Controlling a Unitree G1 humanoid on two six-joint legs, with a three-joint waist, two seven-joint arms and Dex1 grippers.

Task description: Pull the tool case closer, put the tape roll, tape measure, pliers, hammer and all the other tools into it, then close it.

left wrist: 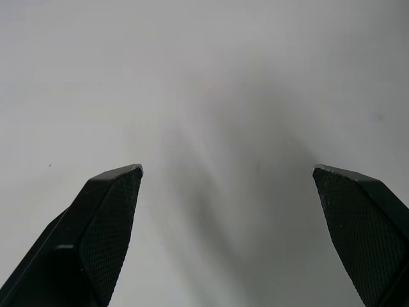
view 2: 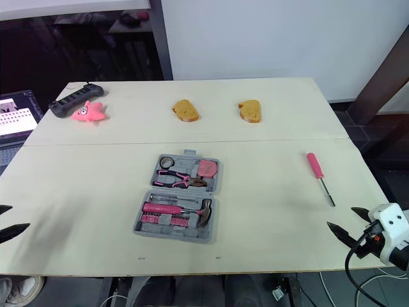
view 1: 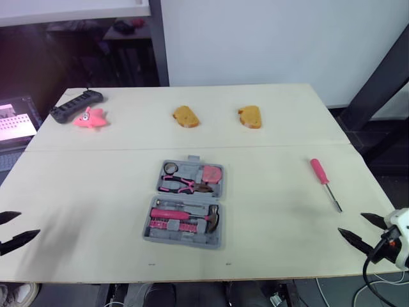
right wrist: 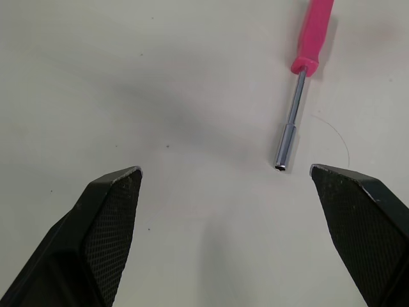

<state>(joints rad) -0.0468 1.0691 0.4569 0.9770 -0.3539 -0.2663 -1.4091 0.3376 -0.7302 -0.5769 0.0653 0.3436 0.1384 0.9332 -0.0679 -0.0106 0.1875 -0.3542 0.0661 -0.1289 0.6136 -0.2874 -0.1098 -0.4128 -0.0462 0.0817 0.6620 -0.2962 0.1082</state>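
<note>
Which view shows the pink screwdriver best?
The right wrist view: the screwdriver lies close ahead of the open right gripper, metal shaft and tip clear, handle end cut off. Both eye views show it whole but small, right of the tool case.

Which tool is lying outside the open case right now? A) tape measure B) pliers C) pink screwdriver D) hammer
C: the pink screwdriver lies apart from the open tool case, on its right, just ahead of the open right claw; the hammer and pliers sit inside the case.
</note>
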